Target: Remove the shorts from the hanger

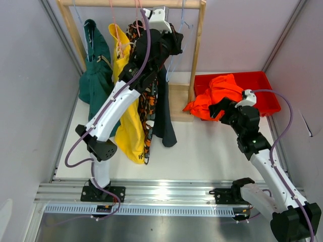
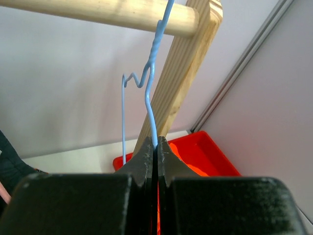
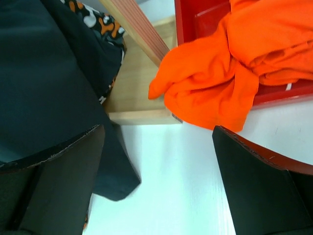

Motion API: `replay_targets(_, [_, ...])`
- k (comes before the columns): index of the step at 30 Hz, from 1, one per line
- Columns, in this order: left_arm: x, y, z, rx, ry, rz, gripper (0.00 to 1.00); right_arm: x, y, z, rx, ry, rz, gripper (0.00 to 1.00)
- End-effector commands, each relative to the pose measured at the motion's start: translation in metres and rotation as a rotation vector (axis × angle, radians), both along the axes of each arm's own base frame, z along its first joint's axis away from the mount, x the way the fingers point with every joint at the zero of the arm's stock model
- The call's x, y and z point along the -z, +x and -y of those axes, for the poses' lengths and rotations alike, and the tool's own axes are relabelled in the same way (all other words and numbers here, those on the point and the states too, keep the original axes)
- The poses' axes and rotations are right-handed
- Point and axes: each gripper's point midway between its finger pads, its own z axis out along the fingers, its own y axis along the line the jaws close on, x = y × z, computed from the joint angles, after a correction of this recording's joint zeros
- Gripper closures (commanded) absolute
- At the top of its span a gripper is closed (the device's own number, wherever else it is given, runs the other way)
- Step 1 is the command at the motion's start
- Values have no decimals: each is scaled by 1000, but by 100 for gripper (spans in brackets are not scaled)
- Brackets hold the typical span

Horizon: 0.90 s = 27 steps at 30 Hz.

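Observation:
Dark green shorts (image 1: 96, 75), yellow shorts (image 1: 128, 126), orange-black-white patterned shorts (image 1: 149, 108) and black shorts (image 1: 164, 118) hang from the wooden rack's rail (image 1: 131, 3). Bright orange shorts (image 1: 219, 93) lie over the rim of a red bin (image 1: 262, 83). My left gripper (image 1: 176, 43) is up at the rail, shut on a bare light blue wire hanger (image 2: 150, 78), with the jaws (image 2: 156, 144) pinched on its wire. My right gripper (image 1: 219, 111) is open and empty above the table, beside the orange shorts (image 3: 220, 73) and the black shorts' hem (image 3: 49, 83).
The rack's right post (image 1: 198, 50) and wooden foot (image 3: 137, 98) stand between the hanging shorts and the red bin (image 3: 188, 19). Pink hangers carry some of the other shorts. Grey walls close both sides. The white table (image 3: 181, 186) lies under my right gripper.

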Motion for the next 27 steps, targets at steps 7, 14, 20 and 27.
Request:
replay_targets(7, [-56, -3, -6, 10, -143, 143, 100, -6, -3, -9, -20, -9, 28, 1])
replay_targets(14, [-25, 14, 16, 63, -132, 73, 100, -5, -6, -5, -11, -27, 23, 1])
replay_targets(20, [-6, 18, 17, 67, -104, 23, 96, -3, -13, -6, -18, -18, 17, 1])
replay_targets(27, [-15, 1, 10, 98, -84, 16, 63, -5, -20, -11, -28, -8, 20, 1])
